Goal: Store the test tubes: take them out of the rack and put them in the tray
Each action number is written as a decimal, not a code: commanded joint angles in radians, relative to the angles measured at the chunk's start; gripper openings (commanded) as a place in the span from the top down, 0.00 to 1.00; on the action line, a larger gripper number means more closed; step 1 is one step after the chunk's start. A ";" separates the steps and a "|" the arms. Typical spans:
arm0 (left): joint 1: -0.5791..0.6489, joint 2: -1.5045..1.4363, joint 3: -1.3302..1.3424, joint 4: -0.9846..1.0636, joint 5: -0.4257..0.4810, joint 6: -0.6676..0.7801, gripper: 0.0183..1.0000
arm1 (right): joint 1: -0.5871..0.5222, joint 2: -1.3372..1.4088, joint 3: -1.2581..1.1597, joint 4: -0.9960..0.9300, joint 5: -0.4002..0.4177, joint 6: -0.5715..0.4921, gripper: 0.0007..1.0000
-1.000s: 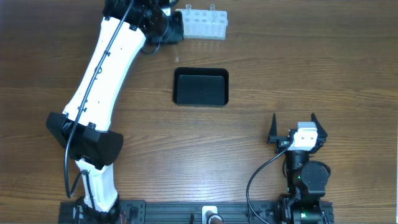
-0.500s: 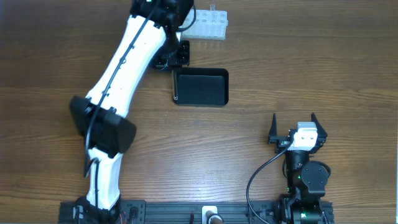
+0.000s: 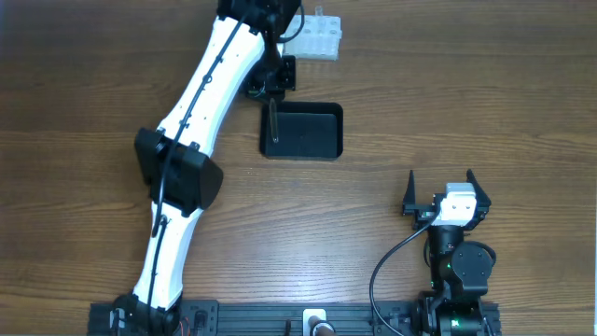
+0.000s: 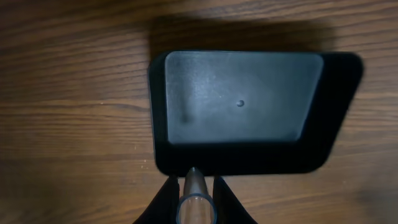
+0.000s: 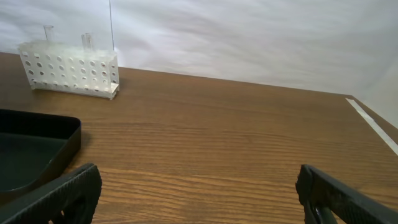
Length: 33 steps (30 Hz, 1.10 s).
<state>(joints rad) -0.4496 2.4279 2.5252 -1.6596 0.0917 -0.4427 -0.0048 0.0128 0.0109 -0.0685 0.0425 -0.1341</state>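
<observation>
One black tray, one white test tube rack and two arms share the wooden counter. Three test tubes can be counted. One is in the left claw, and two seem to stand in the rack, one towards its left end and one right of its middle, though the clear glass makes that count hard to be sure of.

The left arm reaches up the counter from its base, and its claw hangs between the rack and the tray, just above the tray's left rim. Its fingers are clamped on the held test tube. In the top view the tube points down from the claw, over the left part of the tray. In the left wrist view its open mouth sits between the two fingers, and the tube runs towards the tray's near wall. Whether its lower end touches the tray cannot be told.

The tray lies near the middle of the counter, just below the rack and apart from it. Its bare floor holds no tube.

The right claw sits near its own base, well apart from the tray and the rack, with its fingers spread wide and gripping nothing.
</observation>
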 commanded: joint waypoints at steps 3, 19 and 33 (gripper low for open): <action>0.003 0.068 0.023 0.018 0.016 -0.011 0.96 | 0.006 -0.008 -0.005 -0.003 -0.009 0.006 0.01; 0.016 0.150 0.023 0.054 0.016 -0.011 0.96 | 0.006 -0.008 -0.005 -0.003 -0.009 0.006 0.01; 0.035 0.190 0.023 0.068 0.016 -0.011 0.96 | 0.006 -0.008 -0.005 -0.003 -0.009 0.006 0.01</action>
<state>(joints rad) -0.4217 2.5782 2.5267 -1.5986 0.1017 -0.4431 -0.0048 0.0128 0.0109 -0.0685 0.0425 -0.1337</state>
